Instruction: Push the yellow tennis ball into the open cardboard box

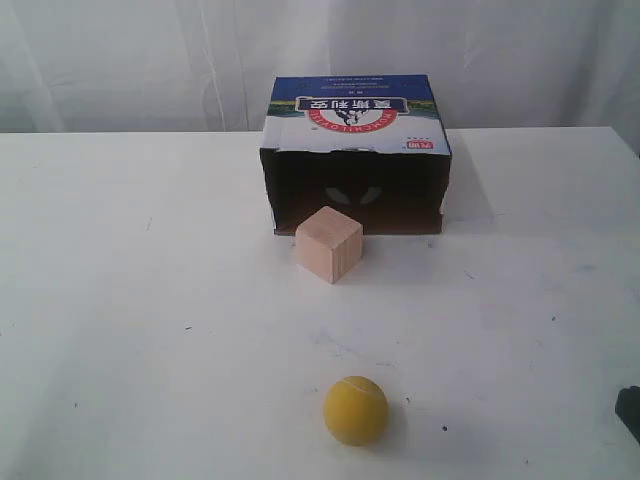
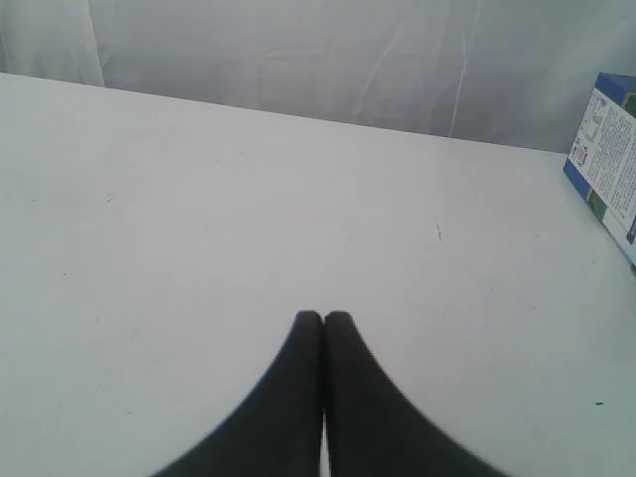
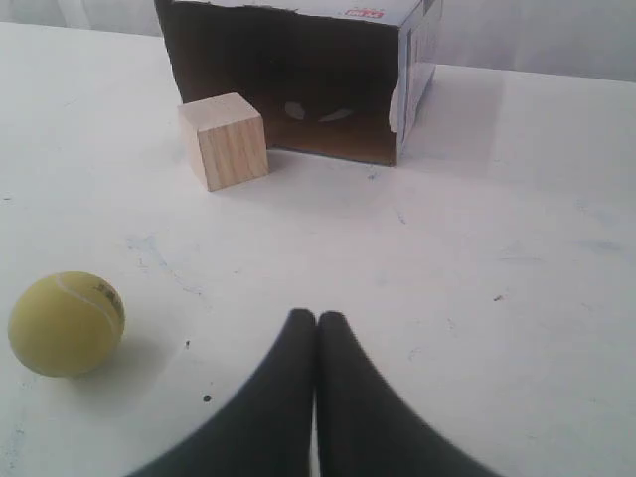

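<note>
The yellow tennis ball (image 1: 355, 410) (image 3: 66, 324) rests on the white table near its front edge. Behind it at the back stands the open cardboard box (image 1: 355, 150) (image 3: 298, 70), its dark opening facing the ball and its printed panel on top. My right gripper (image 3: 316, 318) is shut with nothing in it, a short way to the right of the ball and apart from it; only a dark tip (image 1: 630, 412) shows at the exterior view's right edge. My left gripper (image 2: 323, 318) is shut and empty over bare table, with a corner of the box (image 2: 608, 164) off to one side.
A pale wooden cube (image 1: 329, 243) (image 3: 224, 139) stands just in front of the box's opening, left of its middle, between ball and box. The white table (image 1: 140, 300) stretches wide on both sides; white curtains hang behind.
</note>
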Motion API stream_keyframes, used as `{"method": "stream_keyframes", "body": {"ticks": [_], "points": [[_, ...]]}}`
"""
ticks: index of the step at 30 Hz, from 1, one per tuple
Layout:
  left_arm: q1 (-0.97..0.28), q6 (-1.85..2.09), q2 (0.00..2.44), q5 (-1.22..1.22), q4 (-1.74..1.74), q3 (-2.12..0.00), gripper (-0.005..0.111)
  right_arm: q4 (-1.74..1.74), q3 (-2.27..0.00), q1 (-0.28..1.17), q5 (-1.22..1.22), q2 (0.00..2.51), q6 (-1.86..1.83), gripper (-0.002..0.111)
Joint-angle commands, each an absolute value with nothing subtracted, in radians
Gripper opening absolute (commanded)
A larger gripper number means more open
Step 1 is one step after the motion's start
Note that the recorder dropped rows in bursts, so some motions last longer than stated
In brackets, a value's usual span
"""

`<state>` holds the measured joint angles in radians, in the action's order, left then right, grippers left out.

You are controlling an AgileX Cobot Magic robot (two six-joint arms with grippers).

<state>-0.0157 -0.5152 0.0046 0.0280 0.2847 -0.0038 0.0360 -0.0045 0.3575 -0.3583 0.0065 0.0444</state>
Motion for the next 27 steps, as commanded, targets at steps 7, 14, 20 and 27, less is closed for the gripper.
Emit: {"method": "stream_keyframes", "body": {"ticks": [7,14,20,27], "points": [[-0.013,-0.517,0.002,0.022,0.284,0.0,0.0,0.025,0.0,0.357,-0.35,0.0,0.049,0.0],[-0.013,-0.517,0.002,0.022,0.284,0.0,0.0,0.025,0.0,0.357,-0.35,0.0,0.049,0.0],[-0.013,-0.517,0.002,0.022,0.284,0.0,0.0,0.097,-0.165,0.359,-0.301,0.0,0.116,0.0],[-0.013,-0.517,0.002,0.022,0.284,0.0,0.0,0.098,-0.428,0.359,-0.579,0.0,0.162,0.0]]}}
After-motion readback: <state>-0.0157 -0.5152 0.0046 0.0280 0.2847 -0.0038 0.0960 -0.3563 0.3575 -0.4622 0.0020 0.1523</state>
